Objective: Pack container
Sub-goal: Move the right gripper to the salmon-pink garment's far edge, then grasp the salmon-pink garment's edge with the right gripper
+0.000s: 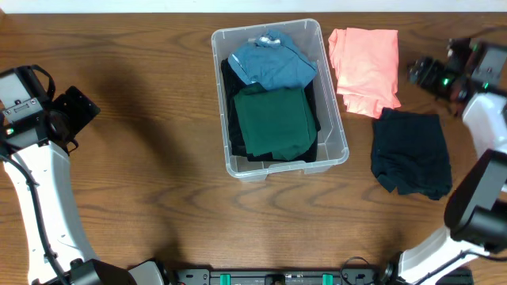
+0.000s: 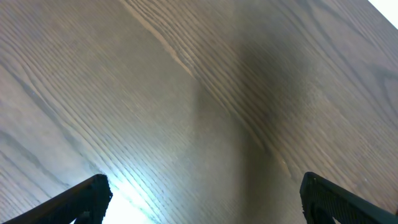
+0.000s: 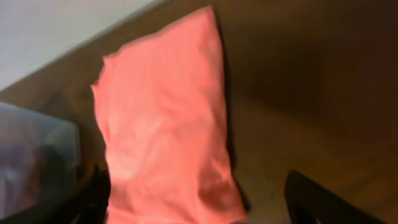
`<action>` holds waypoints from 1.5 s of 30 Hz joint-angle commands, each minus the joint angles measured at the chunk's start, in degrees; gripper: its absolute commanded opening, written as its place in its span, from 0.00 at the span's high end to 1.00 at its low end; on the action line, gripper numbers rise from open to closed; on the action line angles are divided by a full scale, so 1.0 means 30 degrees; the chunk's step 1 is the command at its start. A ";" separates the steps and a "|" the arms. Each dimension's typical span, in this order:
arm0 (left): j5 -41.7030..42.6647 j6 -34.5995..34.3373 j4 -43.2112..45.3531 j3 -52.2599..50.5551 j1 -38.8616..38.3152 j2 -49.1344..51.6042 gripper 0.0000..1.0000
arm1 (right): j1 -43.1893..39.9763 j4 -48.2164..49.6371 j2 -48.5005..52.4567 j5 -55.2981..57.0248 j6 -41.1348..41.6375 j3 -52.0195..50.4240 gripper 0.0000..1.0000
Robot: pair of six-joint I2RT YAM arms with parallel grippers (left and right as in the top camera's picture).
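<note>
The container (image 1: 341, 147), a clear plastic bin, stands at the table's middle. A folded blue garment (image 1: 272, 63) and a folded green garment (image 1: 273, 120) lie in it on top of dark cloth. A coral garment (image 1: 366, 70) (image 3: 165, 124) lies just right of the bin, and a dark garment (image 1: 412, 152) lies nearer the front right. My right gripper (image 1: 417, 74) (image 3: 199, 205) hovers open at the coral garment's right edge, one finger (image 3: 93, 193) on each side, nothing gripped. Far to the left, my left gripper (image 1: 81, 112) (image 2: 205, 199) is wide open over bare wood.
The table is brown wood. Its back edge meets a white surface (image 3: 50, 31) behind the coral garment. A corner of the bin (image 3: 37, 155) shows at the left of the right wrist view. The arm bases (image 1: 277, 277) line the front edge.
</note>
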 commanded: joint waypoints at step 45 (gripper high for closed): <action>-0.0102 0.0328 0.0007 0.0168 0.0102 -0.0240 0.02 | 0.1545 -0.5333 1.2174 -0.5559 0.0743 1.1001 0.27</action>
